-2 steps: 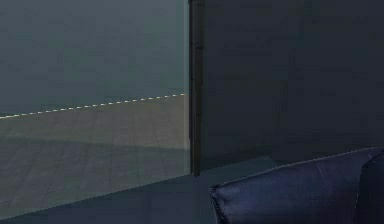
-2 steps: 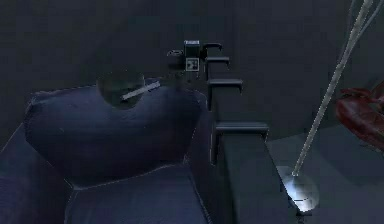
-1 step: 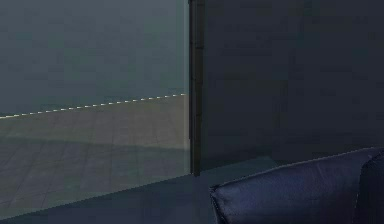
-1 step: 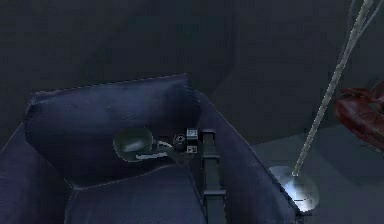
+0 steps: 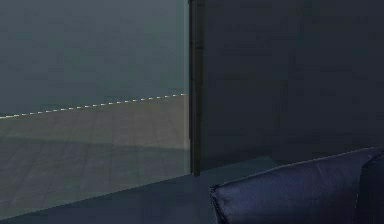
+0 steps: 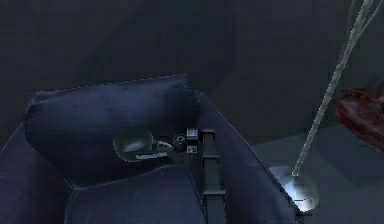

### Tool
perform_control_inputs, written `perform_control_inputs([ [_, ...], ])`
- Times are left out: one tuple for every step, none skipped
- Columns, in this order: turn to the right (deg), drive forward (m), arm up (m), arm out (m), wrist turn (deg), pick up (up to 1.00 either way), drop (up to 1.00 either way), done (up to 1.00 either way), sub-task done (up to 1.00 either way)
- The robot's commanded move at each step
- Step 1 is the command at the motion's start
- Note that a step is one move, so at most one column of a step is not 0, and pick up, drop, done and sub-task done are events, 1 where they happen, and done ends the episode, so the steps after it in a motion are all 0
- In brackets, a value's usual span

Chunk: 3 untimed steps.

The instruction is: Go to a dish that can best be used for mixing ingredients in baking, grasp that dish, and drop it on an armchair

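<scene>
Dark walls ring the navy armchair [image 6: 60, 125]; my claw [image 6: 151, 153] hangs near its seat's back edge, a dark rounded dish [image 6: 131, 143] at its tip. Fingers apart or holding, I cannot tell. I'd release mid-seat.

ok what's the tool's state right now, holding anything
The tool: open or closed cannot be told. A dark rounded thing is at its tip, with the armchair behind it; held or resting, cannot tell.

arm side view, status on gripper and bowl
Gripper at armchair, cannot tell if holding. Dark round dish at its far end, against the seat back. Floor lamp stands off to the side, not in the way.
</scene>
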Motion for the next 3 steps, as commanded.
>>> perform_control_inputs([
  [0.0,0.0,0.0,0.0,0.0,0.0,1.0,0.0,0.0],
  [0.0,0.0,0.1,0.0,0.0,0.0,0.0,0.0,0.0],
  [0.0,0.0,0.0,-0.08,0.0,0.0,0.0,0.0,0.0],
])
